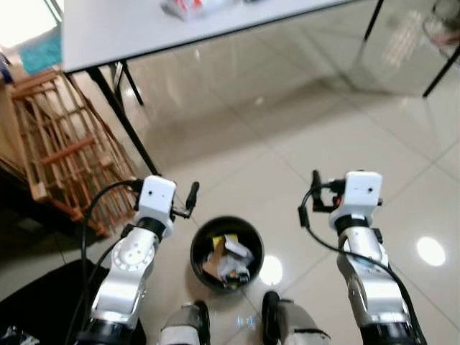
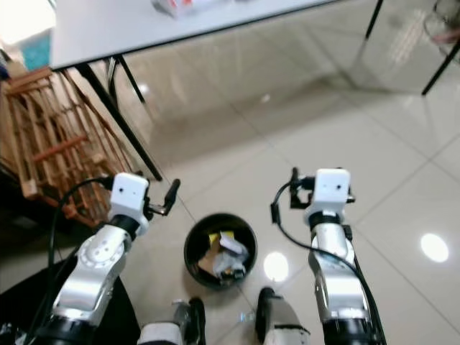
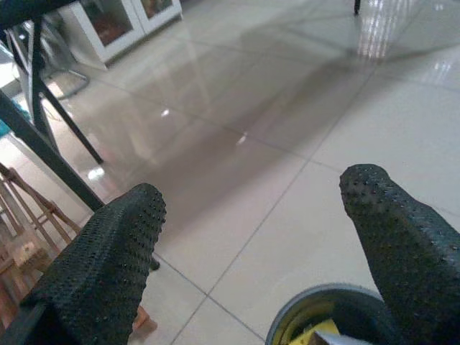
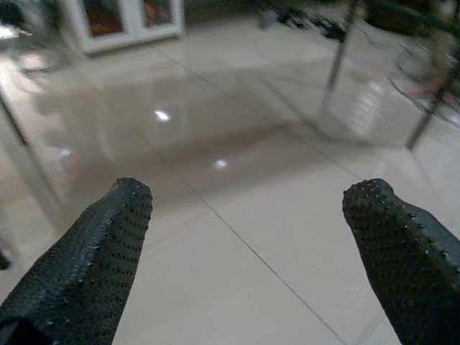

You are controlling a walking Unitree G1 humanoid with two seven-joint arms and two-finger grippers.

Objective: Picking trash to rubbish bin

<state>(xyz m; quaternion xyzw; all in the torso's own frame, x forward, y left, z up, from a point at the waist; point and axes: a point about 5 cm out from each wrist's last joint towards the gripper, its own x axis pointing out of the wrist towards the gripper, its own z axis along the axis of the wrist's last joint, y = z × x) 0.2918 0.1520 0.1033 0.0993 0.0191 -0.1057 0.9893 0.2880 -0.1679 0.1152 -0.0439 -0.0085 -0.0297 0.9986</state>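
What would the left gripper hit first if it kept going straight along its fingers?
Probably the bare tiled floor: the left gripper is open, with nothing between its fingers. The table leg lies off to one side; the depth is hard to judge.

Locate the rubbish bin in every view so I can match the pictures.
Left eye view: the black rubbish bin sits low centre, on the floor between the two arms.
Right eye view: low centre, slightly further left.
Left wrist view: its grey rim at the bottom edge, by one finger.
Right wrist view: not in it.
Shared landmark: the black table leg.
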